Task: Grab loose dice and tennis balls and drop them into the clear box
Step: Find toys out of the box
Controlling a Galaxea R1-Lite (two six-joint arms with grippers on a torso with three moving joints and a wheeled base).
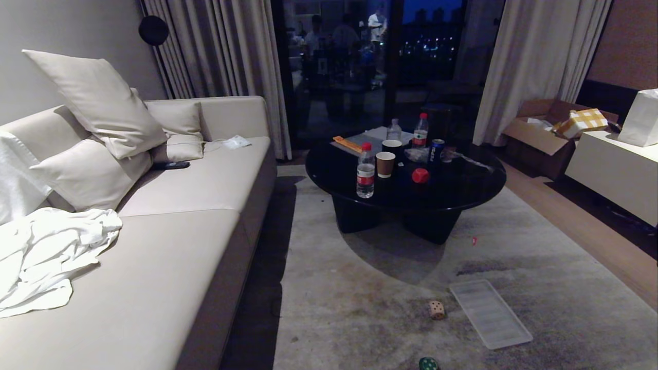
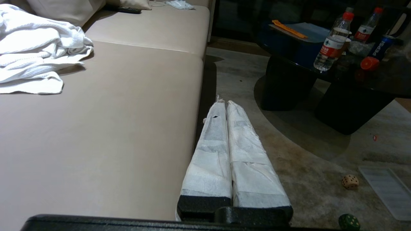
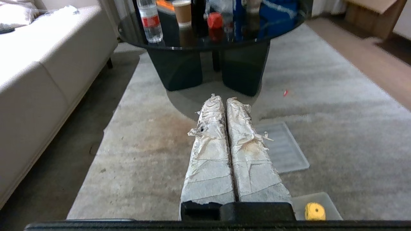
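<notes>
Carpet (image 1: 360,308) ahead of me carries the loose pieces: beige die (image 1: 436,309) sits just left of a flat ribbed translucent lid (image 1: 491,313), not touching it; dark green die (image 1: 428,364) lies nearer me at the bottom edge of the head view. Red die (image 1: 420,176) is up on the round black counter (image 1: 462,190), among water bottles (image 1: 365,171), paper cups (image 1: 385,164) and a Pepsi can (image 1: 437,150). Yellow die (image 3: 314,211) shows only in my right wrist view, sitting inside the clear box (image 3: 330,203) close under that arm, low wall visible around it. No tennis balls visible in any view. My left gripper (image 2: 223,102) hangs in the air beside the sofa (image 1: 195,205) edge, wrapped fingers pressed together, nothing between them. My right gripper (image 3: 221,97) hangs over the carpet with the lid partly behind it, fingers likewise pressed together and holding nothing. White cloth (image 1: 46,252) is bunched on the sofa seat.
</notes>
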